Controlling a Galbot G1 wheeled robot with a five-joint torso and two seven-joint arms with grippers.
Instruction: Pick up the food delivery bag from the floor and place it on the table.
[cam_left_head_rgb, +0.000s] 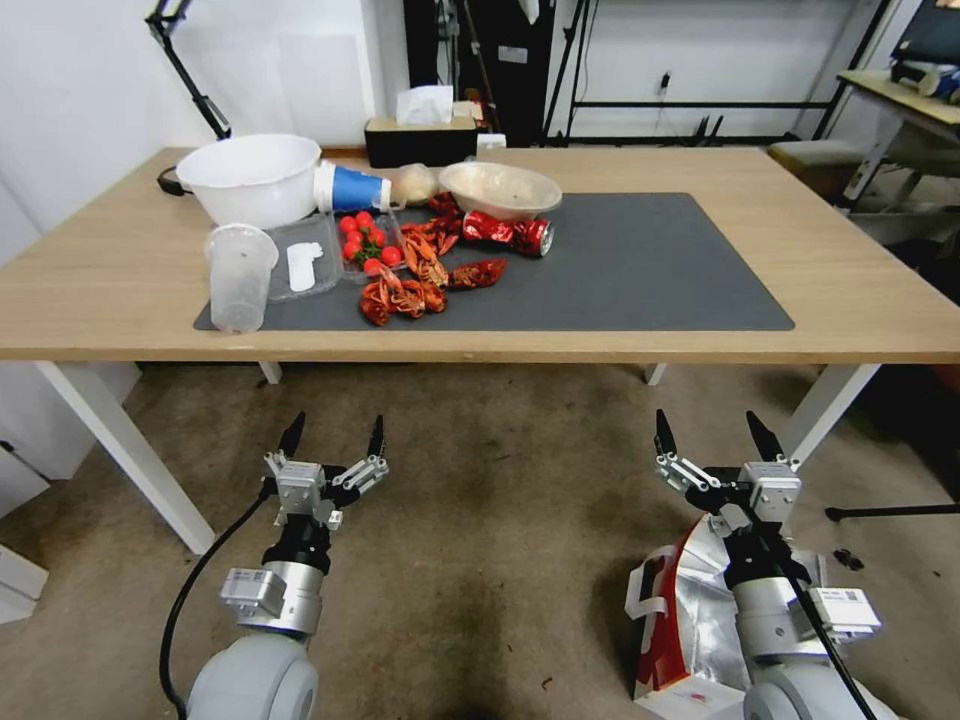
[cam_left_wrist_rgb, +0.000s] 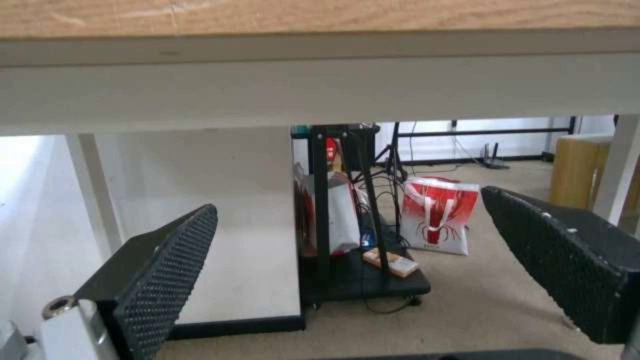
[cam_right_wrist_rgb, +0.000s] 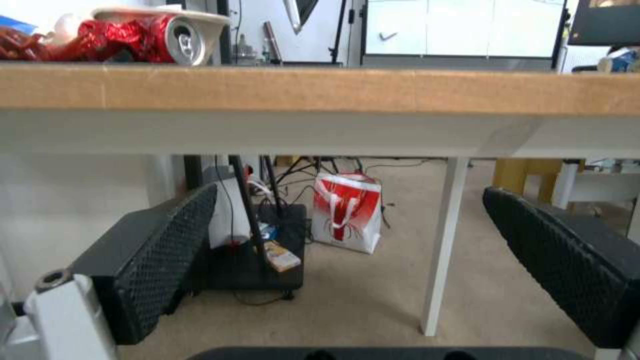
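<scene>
Both the left gripper (cam_left_head_rgb: 333, 437) and right gripper (cam_left_head_rgb: 718, 436) hang spread and empty above the floor (cam_left_head_rgb: 500, 520), the food delivery bag (cam_left_head_rgb: 690, 620) half-hidden under the right arm, where a blind grab risks crumpling it.

Even, bright indoor light, no hard highlights on the table (cam_left_head_rgb: 640, 330). A soft, broad shadow lies on the floor (cam_left_head_rgb: 500, 480) under the tabletop, with a darker patch near the robot's base. Foil lining of the food delivery bag (cam_left_head_rgb: 700, 620) gives a dull sheen. Head view bows straight lines toward its edges. Both wrist views are soft and grainy; the far room beyond the table legs is washed out pale, and the near finger pads (cam_left_wrist_rgb: 167, 270) sit dark against it.
</scene>
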